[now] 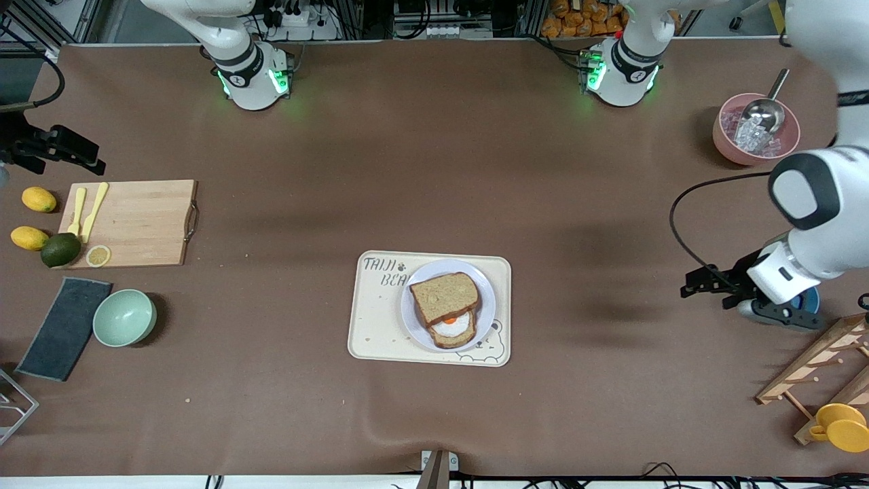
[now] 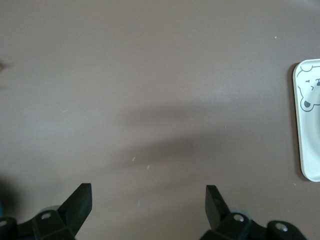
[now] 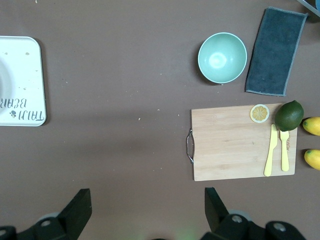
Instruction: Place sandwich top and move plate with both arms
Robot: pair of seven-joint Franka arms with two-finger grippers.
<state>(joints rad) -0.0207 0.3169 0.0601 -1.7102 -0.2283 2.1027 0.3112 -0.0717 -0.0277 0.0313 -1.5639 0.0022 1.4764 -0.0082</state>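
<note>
Both arms sit wide of the action here. The plate (image 1: pixel 448 305) rests on the bear-printed tray (image 1: pixel 380 339) mid-table, and the sandwich top (image 1: pixel 445 297) already lies on it, tilted and slid off-square so the fried egg (image 1: pixel 453 326) on the lower slice peeks out at the edge nearer the front camera. By my reading, the placing step is done or close to it, and the plate move is what's left.

The left gripper (image 1: pixel 699 284) hovers well above bare table toward its own end, beside the wooden rack (image 1: pixel 815 367), fingers spread apart and holding nothing. Its wrist view shows only a corner of the tray, so the plate lies off to that gripper's side, toward the table's middle.

The right gripper (image 3: pixel 147 207) hangs up over the cutting-board end, also spread wide and empty. Its wrist view takes in the cutting board (image 3: pixel 235 145), the mint bowl (image 3: pixel 222 57) and the tray's lettered edge.

So the plate sits between the two hands, each needing to travel inward. The left looks lower and better lined up with it. The slice's long axis runs diagonally across the plate, but a rim grasp from either side shouldn't be bothered by that.
</note>
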